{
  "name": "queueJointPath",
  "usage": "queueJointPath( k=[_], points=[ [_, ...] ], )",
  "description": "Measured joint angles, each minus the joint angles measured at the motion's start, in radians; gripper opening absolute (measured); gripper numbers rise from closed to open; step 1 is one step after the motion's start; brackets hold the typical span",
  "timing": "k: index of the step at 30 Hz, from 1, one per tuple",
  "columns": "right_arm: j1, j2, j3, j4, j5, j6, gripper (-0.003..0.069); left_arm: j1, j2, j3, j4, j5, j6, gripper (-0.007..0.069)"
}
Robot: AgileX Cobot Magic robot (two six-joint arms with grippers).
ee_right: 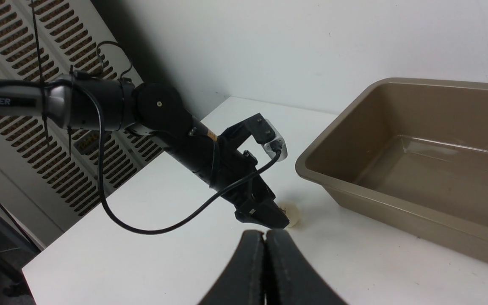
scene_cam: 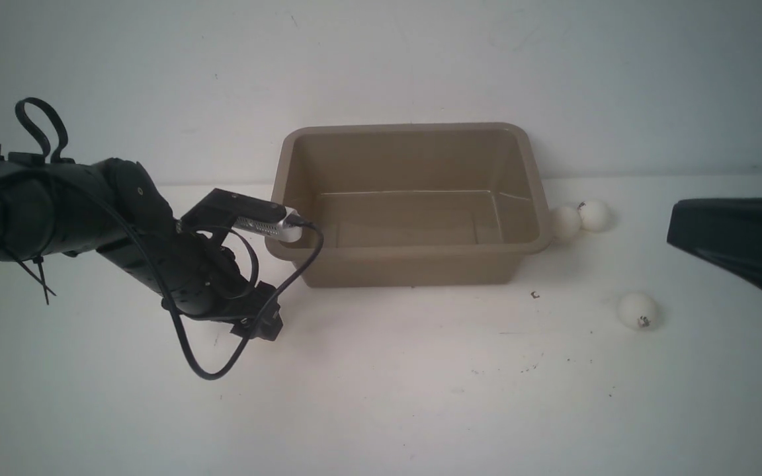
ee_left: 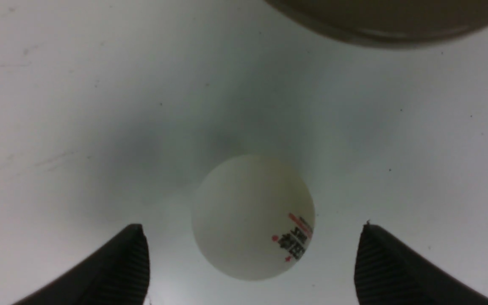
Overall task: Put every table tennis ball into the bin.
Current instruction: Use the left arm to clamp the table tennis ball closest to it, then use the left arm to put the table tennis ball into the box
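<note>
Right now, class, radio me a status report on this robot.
Left gripper open, straddling one ball on the table. Right gripper shut, empty. Bin empty; three other balls to its right. Nothing in the way.

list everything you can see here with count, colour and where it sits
table tennis balls: four, white; two side by side off the right end of the bin, one nearer the robot on the right, one on the table between the fingers of the left gripper
bin: one, taupe-brown, back middle of the table, nothing inside
table: one, white
vented panel: one, pale, behind the left arm
left gripper: one, black, open, by the bin's left front corner
right gripper: one, black, shut, empty, far right
</note>
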Motion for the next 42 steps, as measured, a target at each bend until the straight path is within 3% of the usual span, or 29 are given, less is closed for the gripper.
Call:
queueJointPath(
  k=[10,13,15,17,19,23,28,35,42],
  points=[
    [0.0,0.0,0.0,0.0,-0.001,0.0,-0.0011,0.0,0.061,-0.019,-0.099,-0.035,0.057,0.0568],
    [0.0,0.0,0.0,0.0,-0.001,0.0,-0.0011,0.0,0.077,-0.038,-0.117,-0.047,0.056,0.0493],
    [0.0,0.0,0.0,0.0,-0.001,-0.002,-0.0011,0.0,0.078,-0.041,-0.121,-0.057,0.047,0.0374],
    [0.0,0.0,0.0,0.0,-0.001,-0.003,-0.0011,0.0,0.078,-0.041,-0.121,-0.057,0.04,0.0342],
    [0.0,0.0,0.0,0.0,-0.001,-0.003,-0.0011,0.0,0.077,-0.041,-0.112,-0.048,0.034,0.0346],
    [0.0,0.0,0.0,0.0,0.013,-0.004,-0.0011,0.0,0.038,-0.041,0.031,0.053,-0.031,0.0346],
    [0.0,0.0,0.0,0.0,0.022,-0.004,-0.0011,-0.011,-0.134,-0.041,0.232,0.126,-0.193,0.0346],
    [0.0,0.0,0.0,0.0,0.025,-0.005,-0.0011,-0.092,-0.243,-0.178,0.251,0.018,-0.212,0.0346],
    [0.0,0.0,0.0,0.0,0.022,-0.005,-0.0011,-0.148,-0.036,-0.394,0.252,0.072,-0.23,0.0346]
  ],
)
